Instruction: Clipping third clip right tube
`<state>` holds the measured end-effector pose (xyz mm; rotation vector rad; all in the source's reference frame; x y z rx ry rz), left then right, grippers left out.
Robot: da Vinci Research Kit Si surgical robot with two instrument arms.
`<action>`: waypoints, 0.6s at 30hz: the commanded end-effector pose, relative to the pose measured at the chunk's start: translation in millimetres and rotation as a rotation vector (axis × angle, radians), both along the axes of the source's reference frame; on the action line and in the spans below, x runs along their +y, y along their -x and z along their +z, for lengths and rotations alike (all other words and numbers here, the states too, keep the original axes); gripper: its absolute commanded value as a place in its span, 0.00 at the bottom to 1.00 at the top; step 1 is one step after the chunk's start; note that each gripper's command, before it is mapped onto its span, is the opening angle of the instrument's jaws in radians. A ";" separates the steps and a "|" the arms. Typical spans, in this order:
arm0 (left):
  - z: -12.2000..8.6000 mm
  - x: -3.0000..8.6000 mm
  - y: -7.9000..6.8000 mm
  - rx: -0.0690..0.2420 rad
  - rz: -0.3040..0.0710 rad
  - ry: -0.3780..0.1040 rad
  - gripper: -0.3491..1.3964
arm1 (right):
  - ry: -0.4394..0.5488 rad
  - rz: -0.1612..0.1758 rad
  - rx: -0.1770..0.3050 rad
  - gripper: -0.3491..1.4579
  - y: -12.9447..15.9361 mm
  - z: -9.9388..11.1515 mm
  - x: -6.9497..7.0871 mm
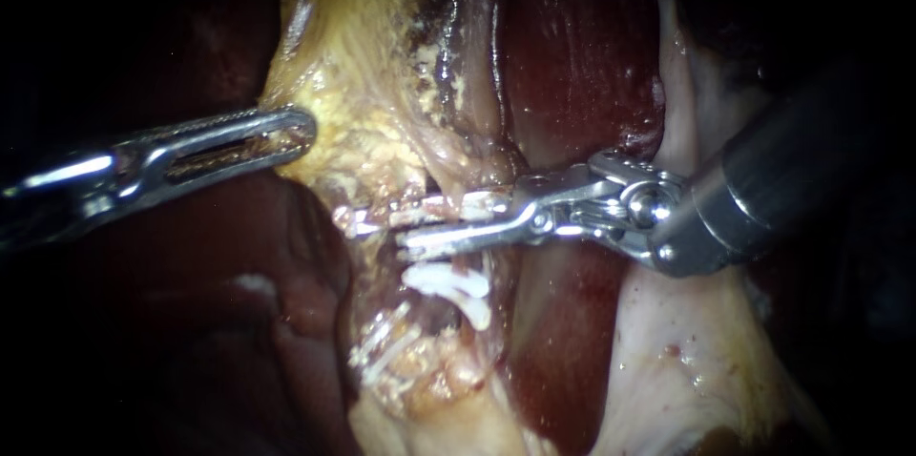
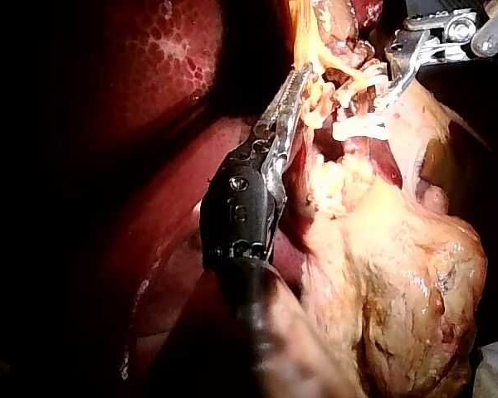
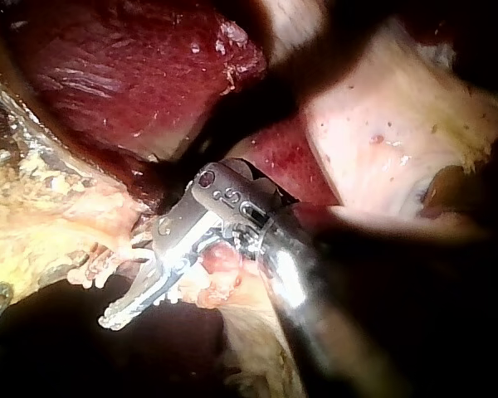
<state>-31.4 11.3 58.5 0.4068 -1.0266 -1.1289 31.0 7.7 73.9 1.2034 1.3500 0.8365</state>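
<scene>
My right instrument [image 1: 382, 232] comes in from the right. Its long thin jaws lie nearly parallel across the tube [image 1: 429, 229], one on each side, still open around it. Just below them a white clip [image 1: 447, 282] sits on the same tube, and a second white clip [image 1: 382, 346] lies lower in the fatty tissue. My left instrument [image 1: 291, 132] enters from the left and is shut on the edge of the yellow fatty tissue [image 1: 363, 113], holding it sideways. In the right wrist view the right instrument's jaws are open around pale tissue. The left wrist view shows the left instrument [image 2: 299, 87] gripping a yellow strand.
Dark red liver [image 1: 572, 55] lies behind and right of the tube, and more liver [image 1: 239, 322] fills the lower left. Pale smooth tissue [image 1: 668, 351] lies under the right instrument's shaft. The yellowish gallbladder [image 2: 398, 282] lies beside the left instrument.
</scene>
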 end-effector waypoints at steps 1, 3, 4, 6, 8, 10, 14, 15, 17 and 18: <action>0.0 0.0 0.0 0.000 0.000 0.000 0.00 | -0.013 -0.002 -0.002 0.21 0.2 0.0 0.1; 0.0 0.0 0.0 0.000 0.000 0.000 0.00 | -0.060 0.003 -0.015 0.00 0.8 0.1 0.1; 0.0 0.0 0.0 0.000 0.000 0.000 0.00 | -0.070 0.010 -0.034 0.00 1.2 0.2 0.1; 0.0 0.0 0.0 0.000 0.000 0.000 0.00 | -0.068 0.009 -0.076 0.00 1.7 0.4 0.4; 0.0 0.0 0.0 0.000 0.000 0.000 0.00 | -0.062 0.006 -0.105 0.00 2.0 0.8 0.5; 0.0 0.0 0.0 0.000 0.000 0.000 0.00 | -0.064 0.005 -0.121 0.00 2.3 1.1 0.6; 0.0 0.0 0.0 0.000 0.000 0.000 0.00 | -0.069 0.004 -0.121 0.00 2.2 1.3 0.4; 0.0 0.0 0.0 0.000 0.000 0.000 0.00 | -0.074 0.006 -0.124 0.00 2.1 1.2 0.3; 0.0 0.0 0.0 0.000 0.000 0.000 0.00 | -0.074 0.006 -0.124 0.00 2.1 1.2 0.3; 0.0 0.0 0.0 0.000 0.000 0.000 0.00 | -0.074 0.003 -0.122 0.00 2.0 1.2 0.2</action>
